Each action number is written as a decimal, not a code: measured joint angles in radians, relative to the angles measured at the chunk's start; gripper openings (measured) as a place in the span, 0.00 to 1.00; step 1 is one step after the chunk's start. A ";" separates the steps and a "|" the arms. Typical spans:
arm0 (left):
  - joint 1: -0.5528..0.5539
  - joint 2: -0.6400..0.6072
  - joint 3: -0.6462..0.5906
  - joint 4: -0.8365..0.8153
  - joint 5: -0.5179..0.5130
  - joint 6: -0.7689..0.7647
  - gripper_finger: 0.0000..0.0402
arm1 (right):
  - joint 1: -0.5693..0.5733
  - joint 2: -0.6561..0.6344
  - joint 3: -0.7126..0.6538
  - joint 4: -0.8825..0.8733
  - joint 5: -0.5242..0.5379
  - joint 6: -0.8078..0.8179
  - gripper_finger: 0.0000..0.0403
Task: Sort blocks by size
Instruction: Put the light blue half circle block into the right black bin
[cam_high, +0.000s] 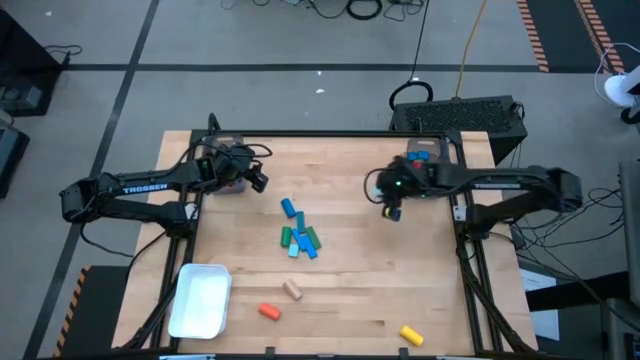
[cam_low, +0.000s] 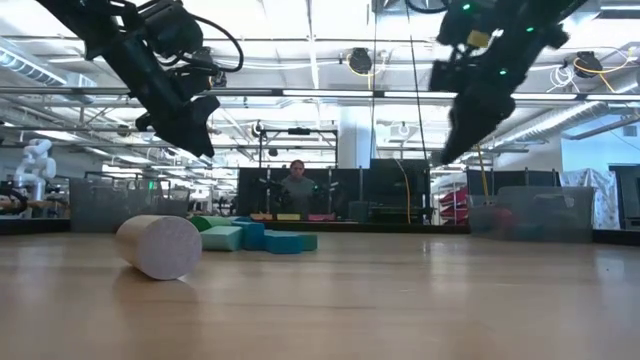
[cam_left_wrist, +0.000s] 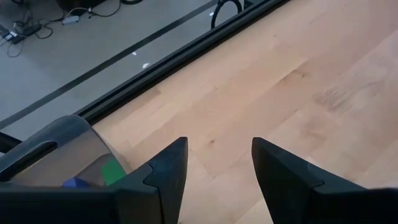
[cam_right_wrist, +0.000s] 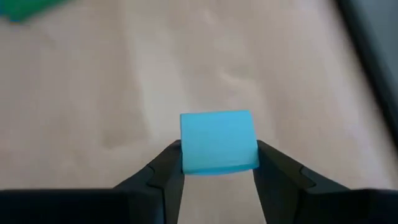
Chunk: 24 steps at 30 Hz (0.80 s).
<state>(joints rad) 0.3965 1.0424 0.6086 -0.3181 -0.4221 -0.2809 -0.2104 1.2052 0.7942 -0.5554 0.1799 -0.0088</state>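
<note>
My right gripper (cam_high: 392, 212) (cam_right_wrist: 219, 149) is shut on a light blue block (cam_right_wrist: 219, 142), well above the table, right of the middle pile. That pile holds several blue, light blue and green blocks (cam_high: 300, 237) (cam_low: 260, 236). A tan cylinder (cam_high: 292, 290) (cam_low: 160, 246) lies on its side, with an orange block (cam_high: 268, 311) and a yellow block (cam_high: 411, 335) toward the near edge. My left gripper (cam_high: 258, 182) (cam_left_wrist: 219, 146) is open and empty, raised above the far left of the table. My right gripper pinches the light blue block by two opposite sides (cam_right_wrist: 186, 152) between its two fingertips. The fingers slant downward from above. The block is lifted clear of the table, its broad face showing between the fingers.
A clear container (cam_high: 230, 168) (cam_left_wrist: 62, 155) holding blue and green blocks stands at the far left beside my left gripper. Another container (cam_high: 424, 155) with blue and red blocks stands at the far right. A white tray (cam_high: 200, 300) lies at the near left.
</note>
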 joint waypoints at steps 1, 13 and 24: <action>0.000 0.000 0.000 0.003 0.000 0.000 0.45 | 0.000 -0.024 0.000 -0.037 0.046 0.024 0.36; 0.000 0.000 0.000 0.005 0.000 0.000 0.45 | -0.025 -0.170 -0.018 -0.352 0.410 0.347 0.37; 0.000 0.000 0.000 0.004 0.008 -0.002 0.45 | -0.123 -0.161 -0.077 -0.323 0.443 0.407 0.38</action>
<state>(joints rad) 0.3965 1.0428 0.6086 -0.3141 -0.4145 -0.2829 -0.3332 1.0447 0.7170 -0.8783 0.6231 0.3981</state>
